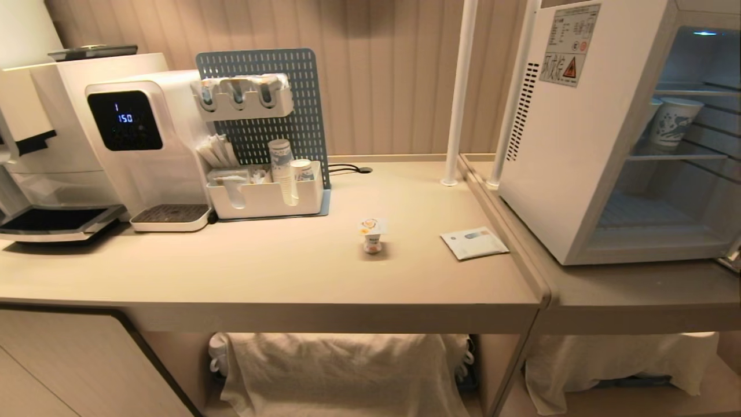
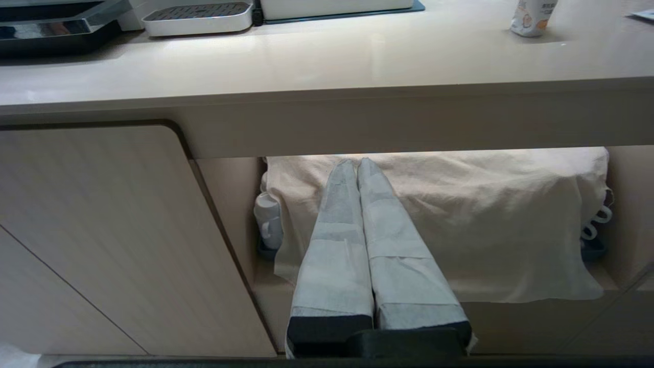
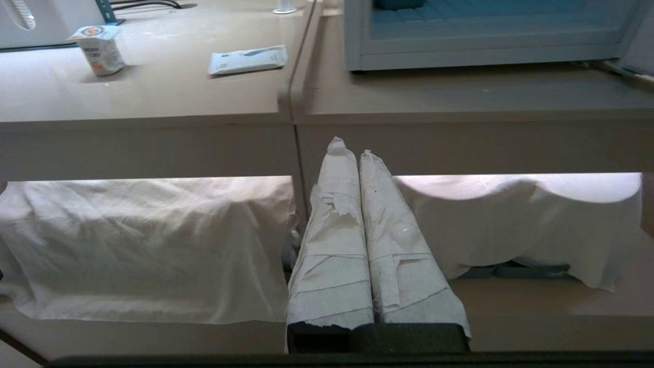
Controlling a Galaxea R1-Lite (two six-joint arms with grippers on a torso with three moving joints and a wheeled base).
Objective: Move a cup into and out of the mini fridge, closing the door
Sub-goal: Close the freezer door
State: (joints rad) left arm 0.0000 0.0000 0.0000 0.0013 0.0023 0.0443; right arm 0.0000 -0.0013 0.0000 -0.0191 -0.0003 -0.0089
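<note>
Left hand (image 2: 357, 163) low before bench (image 1: 260, 272) front edge, fingers pressed together, empty. Right hand (image 3: 350, 148) likewise low, fingers together, empty. Cup (image 1: 372, 234) upright on bench, mid-surface, well apart from both hands. Flat white packet (image 1: 473, 242) just right of cup. Mini fridge (image 1: 573, 162) far right on adjoining bench, interior exposed, paper cup (image 1: 671, 120) on middle shelf.

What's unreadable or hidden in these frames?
- Door: cut off by the head view's right edge; only a sliver shows.
- Mini fridge middle shelf: second paper cup half hidden behind the front frame.
- Under-counter items: covered by white cloth.
- Cup label: too small.
</note>
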